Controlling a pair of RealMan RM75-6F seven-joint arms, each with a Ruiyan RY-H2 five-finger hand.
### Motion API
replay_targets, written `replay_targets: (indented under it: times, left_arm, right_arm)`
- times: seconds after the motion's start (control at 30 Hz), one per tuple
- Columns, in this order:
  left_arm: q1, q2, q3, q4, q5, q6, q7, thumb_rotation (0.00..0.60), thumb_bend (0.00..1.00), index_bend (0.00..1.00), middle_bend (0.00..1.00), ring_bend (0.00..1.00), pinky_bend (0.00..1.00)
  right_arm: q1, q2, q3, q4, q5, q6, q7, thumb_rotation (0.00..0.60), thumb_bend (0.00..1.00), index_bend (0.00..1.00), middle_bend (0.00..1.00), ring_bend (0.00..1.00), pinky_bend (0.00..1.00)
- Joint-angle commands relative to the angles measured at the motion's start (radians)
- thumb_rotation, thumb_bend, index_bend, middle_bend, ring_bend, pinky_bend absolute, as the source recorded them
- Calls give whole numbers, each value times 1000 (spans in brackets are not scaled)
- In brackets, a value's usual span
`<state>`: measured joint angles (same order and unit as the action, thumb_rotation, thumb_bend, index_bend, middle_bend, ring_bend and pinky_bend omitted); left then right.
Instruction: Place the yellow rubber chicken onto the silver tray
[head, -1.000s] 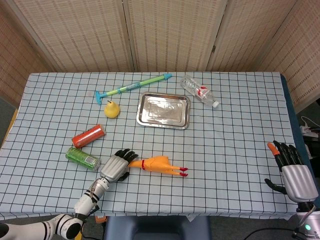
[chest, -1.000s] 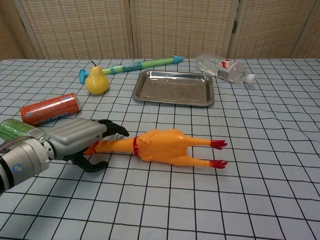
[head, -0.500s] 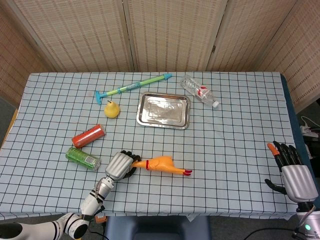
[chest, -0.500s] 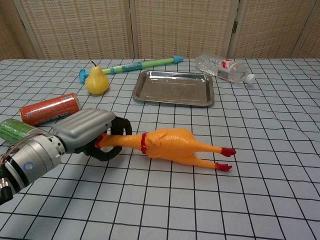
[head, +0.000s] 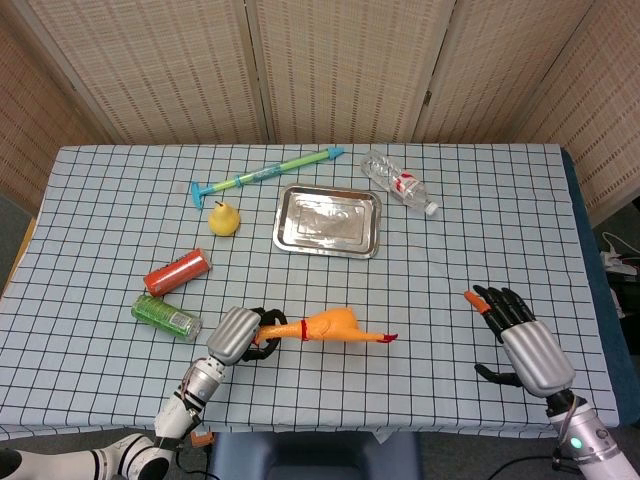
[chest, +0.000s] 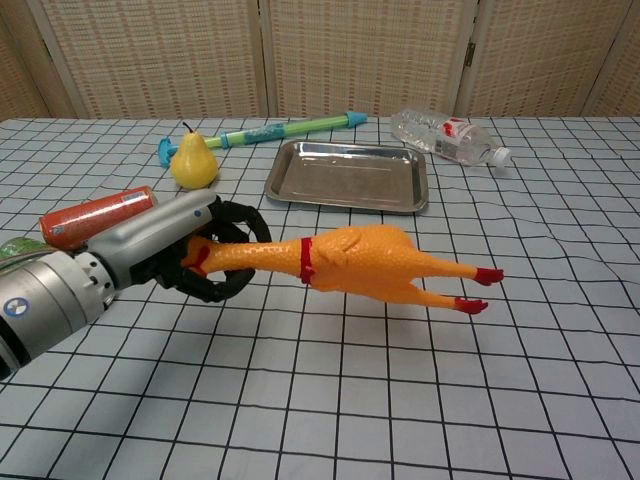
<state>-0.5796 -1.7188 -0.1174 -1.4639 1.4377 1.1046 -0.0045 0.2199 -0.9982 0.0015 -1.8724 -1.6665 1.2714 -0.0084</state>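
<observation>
Within left hand (chest: 165, 250) — rubber chicken's (chest: 360, 265) neck (legs rightward)

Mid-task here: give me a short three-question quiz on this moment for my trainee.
1. True or false: the silver tray already holds something.
2. Which hand grips the yellow rubber chicken? A) left hand B) right hand
3. Fill in: the chicken is held by its ____ end, red feet pointing toward the robot's right.

Key: 1 false; 2 A; 3 head.
</observation>
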Motion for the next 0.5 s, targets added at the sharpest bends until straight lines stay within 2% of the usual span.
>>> replay_targets:
  times: [0.03, 0.27, 0.5]
  left_arm:
    - [7, 17, -5, -37, -8, 10, -5, 600, 751, 781, 678, 514, 652]
    - [13, 50, -13, -112, -20, 17, -38, 600, 751, 781, 681, 513, 657]
    - [17, 59, -5, -142, -3, 37, -24, 600, 753, 781, 681, 516, 660]
  right_arm:
    - [93, 29, 37, -101, 51, -128, -28, 600, 111, 0, 0, 0, 0]
    - [239, -20, 104, -175, 219, -326, -91, 600, 111, 0, 0, 0, 0]
    - [341, -173, 153, -135, 401, -388, -206, 600, 111, 0, 0, 0, 0]
